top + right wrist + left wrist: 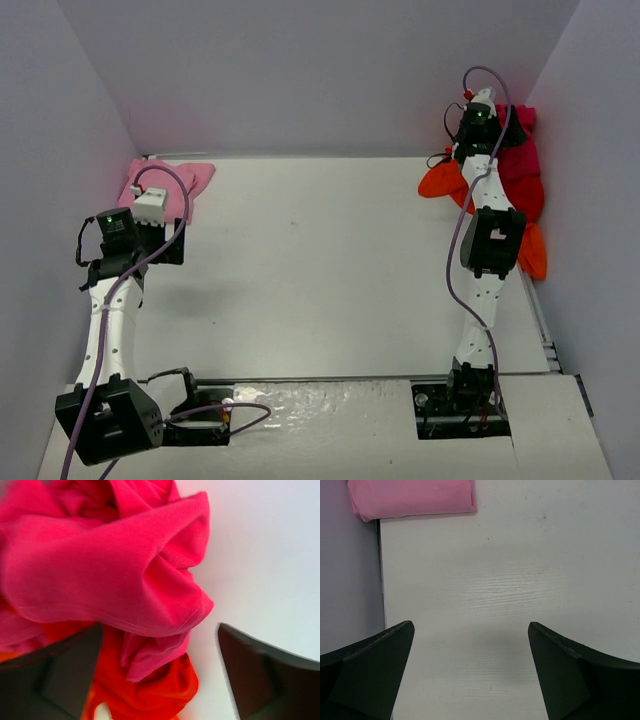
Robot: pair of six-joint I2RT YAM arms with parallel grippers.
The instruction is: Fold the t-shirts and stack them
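Straddling a fold of the crimson-magenta shirt (pixel 100 565), my right gripper (pixel 160 630) stands wide open and grips nothing yet. That shirt lies tangled with the red shirt (pixel 150 695) and orange shirt (pixel 440 182) at the table's (pixel 320 260) far right corner. The light pink shirt (pixel 410 497) lies folded at the table's far left corner, and my left gripper (pixel 470 625) hovers near it, spread wide and empty. I judge this the pick-up of the next shirt. The next move is to close on that fold and drag it to the table's middle.

left arm (pixel 110 310) bent, left tool (pixel 471 625) wide open, right arm (pixel 480 290) stretched far forward, right tool (pixel 160 627) seemingly open
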